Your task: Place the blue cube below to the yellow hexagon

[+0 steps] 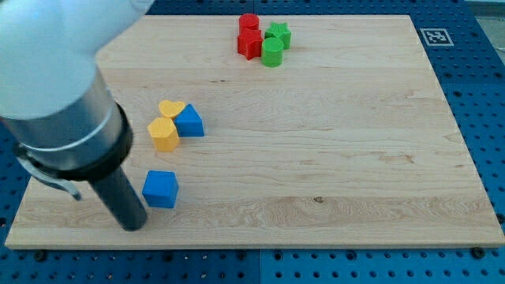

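Note:
The blue cube [161, 188] lies near the view's bottom left on the wooden board [331, 158]. The yellow hexagon [164, 134] sits above it, a short gap between them. A yellow heart [171, 109] touches the hexagon's top, and a blue triangular block [189, 121] sits against the hexagon's right side. My tip [134, 224] rests on the board just left of and slightly below the blue cube, close to its left face.
At the view's top centre stands a cluster: a red cylinder [249, 24], a red star [251, 43], a green star [278, 34] and a green cylinder [272, 53]. The arm's large body [55, 87] covers the board's left part.

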Controlling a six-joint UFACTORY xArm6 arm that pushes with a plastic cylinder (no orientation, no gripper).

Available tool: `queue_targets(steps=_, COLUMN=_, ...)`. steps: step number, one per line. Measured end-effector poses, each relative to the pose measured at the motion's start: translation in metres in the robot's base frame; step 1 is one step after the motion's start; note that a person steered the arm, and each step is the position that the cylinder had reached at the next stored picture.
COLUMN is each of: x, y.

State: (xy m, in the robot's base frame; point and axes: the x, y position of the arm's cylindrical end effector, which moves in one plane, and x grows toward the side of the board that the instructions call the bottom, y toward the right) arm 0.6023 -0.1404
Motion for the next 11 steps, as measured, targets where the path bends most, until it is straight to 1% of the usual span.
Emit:
queue_targets(steps=1, x=0.000, y=0.035)
queue_targets(steps=2, x=0.000, y=0.035)
queue_targets(steps=3, x=0.000, y=0.021)
queue_targets(steps=4, x=-0.010, y=0.012)
queue_targets(steps=6, x=-0.042, y=0.040)
queue_targets(steps=7, x=-0.060, y=0.041)
queue_targets(steps=8, x=-0.065, y=0.041)
queue_targets(steps=9, x=-0.043, y=0.050)
queue_targets(steps=10, x=-0.033, y=0.043)
queue_targets(steps=11, x=-0.042, y=0.026)
